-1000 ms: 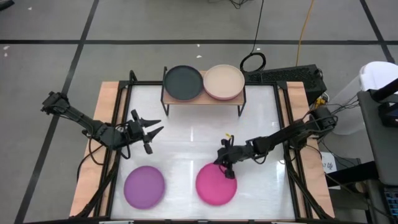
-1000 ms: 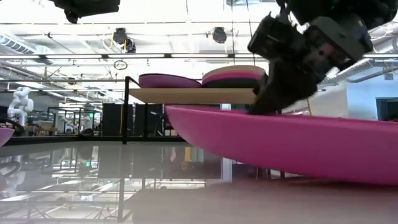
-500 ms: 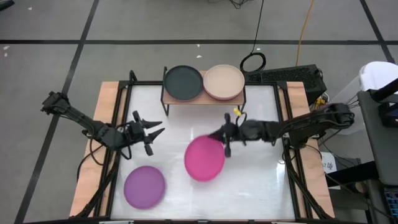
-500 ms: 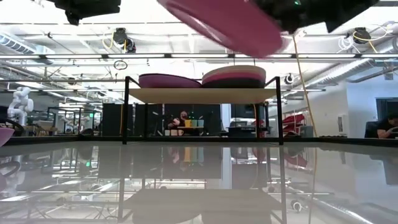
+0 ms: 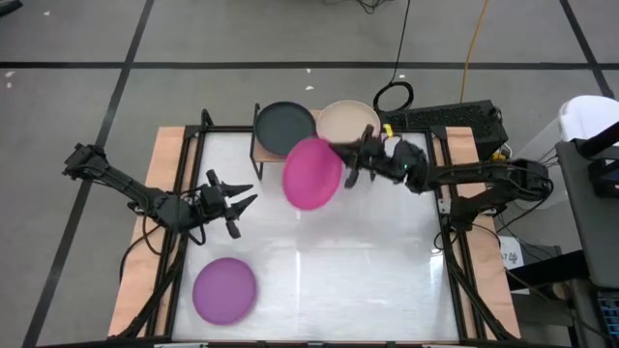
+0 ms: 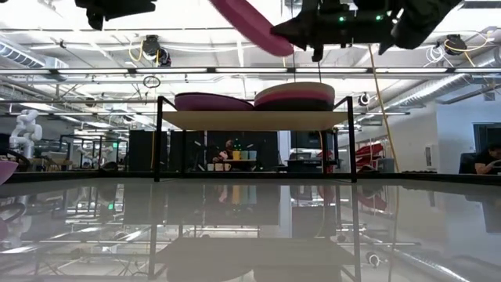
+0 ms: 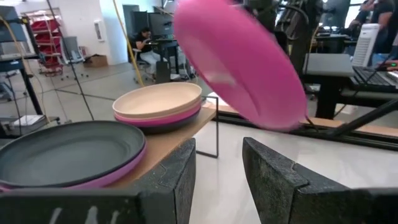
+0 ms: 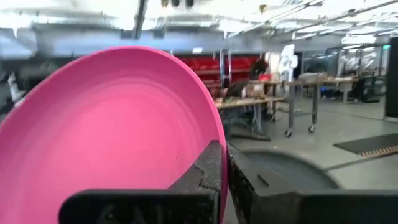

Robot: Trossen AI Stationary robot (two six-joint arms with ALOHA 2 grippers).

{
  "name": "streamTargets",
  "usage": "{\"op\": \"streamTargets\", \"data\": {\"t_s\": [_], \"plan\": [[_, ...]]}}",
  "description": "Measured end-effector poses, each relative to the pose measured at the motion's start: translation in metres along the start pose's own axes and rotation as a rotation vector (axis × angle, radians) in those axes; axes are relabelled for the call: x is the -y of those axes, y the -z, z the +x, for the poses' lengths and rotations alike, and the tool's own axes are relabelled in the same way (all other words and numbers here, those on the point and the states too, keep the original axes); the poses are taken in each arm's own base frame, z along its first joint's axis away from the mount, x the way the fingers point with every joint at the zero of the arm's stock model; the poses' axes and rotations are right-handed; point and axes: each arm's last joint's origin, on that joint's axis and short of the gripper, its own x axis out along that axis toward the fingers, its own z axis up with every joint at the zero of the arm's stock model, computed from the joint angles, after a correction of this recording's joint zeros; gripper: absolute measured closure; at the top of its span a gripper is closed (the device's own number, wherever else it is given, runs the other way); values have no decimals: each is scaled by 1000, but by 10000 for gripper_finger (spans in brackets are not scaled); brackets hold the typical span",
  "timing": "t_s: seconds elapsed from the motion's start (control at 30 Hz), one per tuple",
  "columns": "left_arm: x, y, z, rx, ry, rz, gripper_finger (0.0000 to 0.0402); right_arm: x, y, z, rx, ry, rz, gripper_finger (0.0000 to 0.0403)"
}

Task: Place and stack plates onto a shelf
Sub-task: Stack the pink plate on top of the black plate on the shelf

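**Magenta plate held in the air by the shelf**

The left gripper (image 5: pixel 235 204) hangs over the left side of the table (image 5: pixel 387 280), its fingers partly open with nothing between them. Its arm reaches in high from the left edge, and its fingers point toward the table's middle. Nearer the front left corner, a purple plate (image 5: pixel 224 290) lies flat on the white top, well apart from that gripper.

At the back edge stands the shelf (image 6: pixel 250 120), a light wooden board on thin black legs. It carries two stacks side by side. On the left, a dark grey plate (image 5: pixel 280 124) sits on top, with a purple-pink rim showing beneath it in the left wrist view. On the right, a beige plate (image 5: pixel 345 120) tops a pink one and a dark one.

The magenta plate (image 5: pixel 311 173) is off the table, tilted steeply on edge, just in front of the shelf and overlapping both stacks from above. The right gripper (image 5: pixel 352 166) is clamped on its right rim, one finger on each face. The right arm stretches in from the right edge, nearly level, along the back of the table.
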Motion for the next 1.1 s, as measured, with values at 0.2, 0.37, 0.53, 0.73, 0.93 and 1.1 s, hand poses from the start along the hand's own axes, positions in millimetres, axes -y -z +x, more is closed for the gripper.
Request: {"op": "streamTargets", "data": {"t_s": [0.2,0.37,0.53,0.73,0.93,1.1], "plan": [[-5,-1,5,7,-38,-10,263,34,-23,26,77,14,10,403],[-8,-5,7,37,-60,-42,263,60,-41,63,83,8,-14,403],[-11,-7,9,54,-79,-36,263,89,-37,100,-7,17,-74,403],[-16,-7,13,52,-117,-4,263,125,-5,117,-105,89,-123,403],[-23,-7,19,48,-173,40,263,154,14,118,-96,147,-110,403],[-28,-7,22,44,-206,61,263,164,24,117,-120,119,-103,403]]}}
